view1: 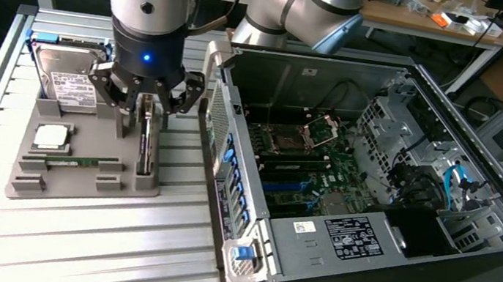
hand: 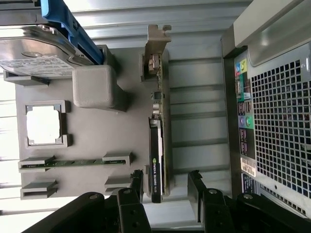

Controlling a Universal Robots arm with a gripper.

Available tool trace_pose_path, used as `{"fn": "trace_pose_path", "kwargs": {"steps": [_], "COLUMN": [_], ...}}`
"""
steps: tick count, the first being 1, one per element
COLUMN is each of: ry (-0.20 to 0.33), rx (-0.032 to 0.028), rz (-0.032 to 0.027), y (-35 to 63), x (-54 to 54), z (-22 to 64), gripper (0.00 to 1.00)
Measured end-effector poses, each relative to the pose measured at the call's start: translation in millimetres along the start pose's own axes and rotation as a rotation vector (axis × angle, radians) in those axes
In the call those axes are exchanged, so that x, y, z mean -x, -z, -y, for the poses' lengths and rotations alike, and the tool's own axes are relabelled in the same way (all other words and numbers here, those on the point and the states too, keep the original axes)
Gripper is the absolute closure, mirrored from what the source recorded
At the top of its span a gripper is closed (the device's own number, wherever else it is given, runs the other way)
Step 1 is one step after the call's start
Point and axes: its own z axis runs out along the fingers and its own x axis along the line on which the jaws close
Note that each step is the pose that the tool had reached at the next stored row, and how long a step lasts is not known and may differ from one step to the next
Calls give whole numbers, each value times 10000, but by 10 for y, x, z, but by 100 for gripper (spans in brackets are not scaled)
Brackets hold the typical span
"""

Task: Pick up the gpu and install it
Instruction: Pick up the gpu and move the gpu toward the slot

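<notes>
Gripper (hand: 165, 183): jaws released and spread wide, one finger (hand: 137, 183) on each side of the gpu (hand: 155, 158), which stands between them. The finger on the card's dark side is just beside it; the other stands apart from it. No grasp is seen.

The gpu stands on its long edge in a slot of the grey holder tray (view1: 77, 187), silvery bracket (hand: 156, 39) at the end away from the fingers. Its dark shroud carries a small green-and-white logo and a line of white lettering, too small to read with certainty.

On the same tray: a hard drive (view1: 67, 82) with a white printed label, text not legible, held by a blue bracket (hand: 63, 22); a square processor (view1: 52, 135) in its recess; a narrow green memory stick (view1: 81, 160) on edge.

The tray sits on a slatted aluminium table (view1: 67, 256). Just beside it, toward the exterior view's right, lies an open computer case (view1: 481, 188) with the motherboard (view1: 303, 159) exposed. A black label (view1: 353, 237) and a small white label (view1: 304, 227) are fixed near its front; print illegible.
</notes>
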Motion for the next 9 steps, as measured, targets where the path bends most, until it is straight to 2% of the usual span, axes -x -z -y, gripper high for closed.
{"fn": "trace_pose_path", "kwargs": {"steps": [9], "ry": [-1], "rx": [0], "rz": [0], "y": [-93], "x": [-3], "z": [4], "gripper": [50]}}
